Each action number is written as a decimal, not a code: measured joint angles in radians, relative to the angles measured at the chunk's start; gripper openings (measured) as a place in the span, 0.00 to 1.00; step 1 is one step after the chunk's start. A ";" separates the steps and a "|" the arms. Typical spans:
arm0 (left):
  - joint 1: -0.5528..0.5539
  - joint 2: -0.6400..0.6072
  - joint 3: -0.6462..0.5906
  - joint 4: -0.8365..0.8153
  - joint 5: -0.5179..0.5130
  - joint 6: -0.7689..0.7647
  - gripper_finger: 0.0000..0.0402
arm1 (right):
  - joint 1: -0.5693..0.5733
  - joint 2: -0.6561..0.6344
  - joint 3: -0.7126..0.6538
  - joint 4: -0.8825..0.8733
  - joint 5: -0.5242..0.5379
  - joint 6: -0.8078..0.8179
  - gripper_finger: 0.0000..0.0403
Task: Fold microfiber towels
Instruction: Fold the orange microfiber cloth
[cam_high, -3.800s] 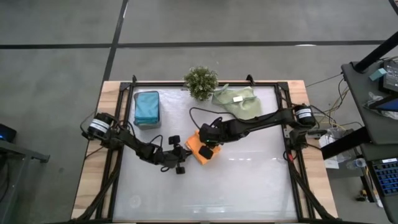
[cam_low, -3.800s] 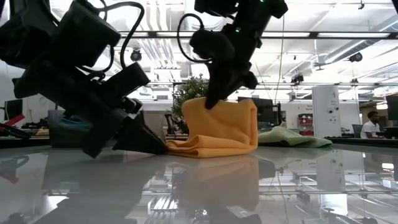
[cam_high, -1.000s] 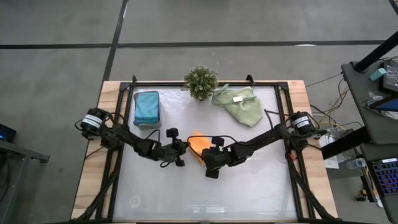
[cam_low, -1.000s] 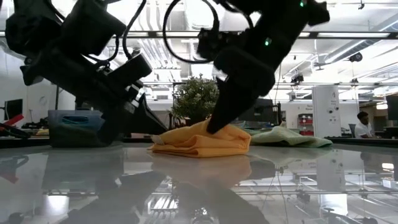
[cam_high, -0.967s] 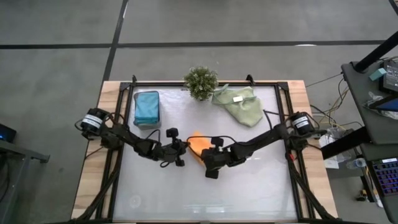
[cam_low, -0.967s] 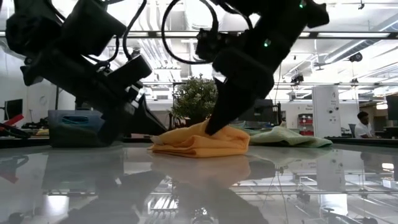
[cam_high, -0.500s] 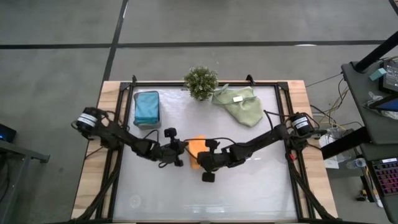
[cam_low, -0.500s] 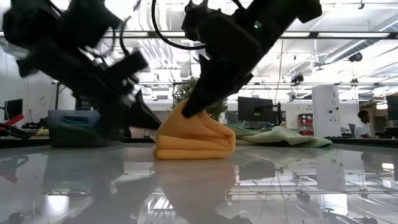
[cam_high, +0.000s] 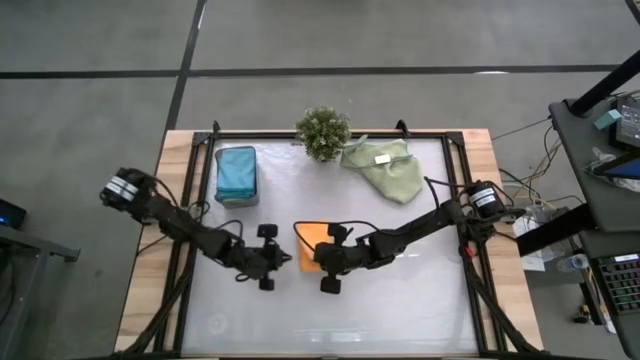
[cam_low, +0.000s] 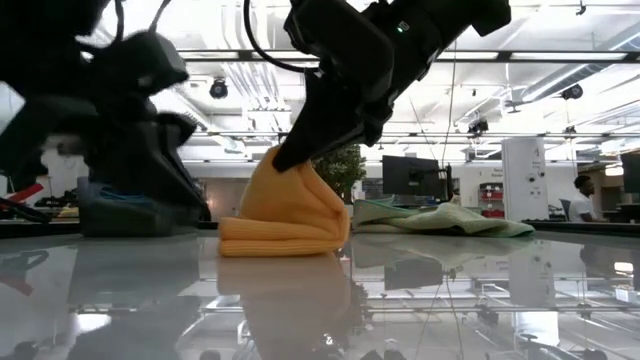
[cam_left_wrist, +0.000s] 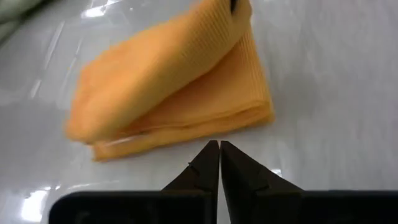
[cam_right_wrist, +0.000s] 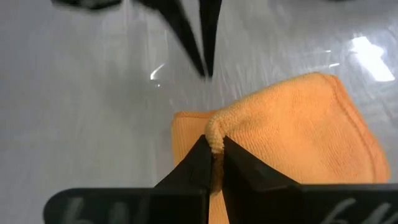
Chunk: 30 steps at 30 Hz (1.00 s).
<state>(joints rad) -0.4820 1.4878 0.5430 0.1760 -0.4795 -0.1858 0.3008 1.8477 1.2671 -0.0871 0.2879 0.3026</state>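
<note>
From above, the orange towel (cam_high: 311, 241) lies folded near the middle of the counter (cam_high: 420, 300), between the two arms. The right gripper (cam_high: 316, 256) pinches its edge; the left gripper (cam_high: 282, 256) sits just beside it, clenched on nothing. A teal towel (cam_high: 236, 172) and a sage-green towel (cam_high: 385, 168) lie at the far side, flanking a plant (cam_high: 323, 131).

At counter height, the orange towel's upper layer is lifted into a peak.

The left wrist shows touching fingertips (cam_left_wrist: 219, 163) short of the cloth.

The right wrist shows fingers (cam_right_wrist: 200, 160) nipping a fold.
</note>
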 joint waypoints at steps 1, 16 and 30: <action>-0.001 0.029 0.000 0.033 0.001 0.000 0.00 | 0.000 0.000 0.000 0.004 0.000 0.001 0.03; 0.000 0.285 0.019 0.355 0.000 0.000 0.00 | -0.004 0.062 0.009 0.118 -0.060 -0.001 0.03; 0.000 0.275 0.016 0.348 0.021 0.007 0.00 | -0.013 0.164 0.086 0.122 -0.052 0.024 0.03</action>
<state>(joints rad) -0.4816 1.7626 0.5587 0.5240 -0.4588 -0.1783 0.2878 2.0115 1.3527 0.0348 0.2359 0.3264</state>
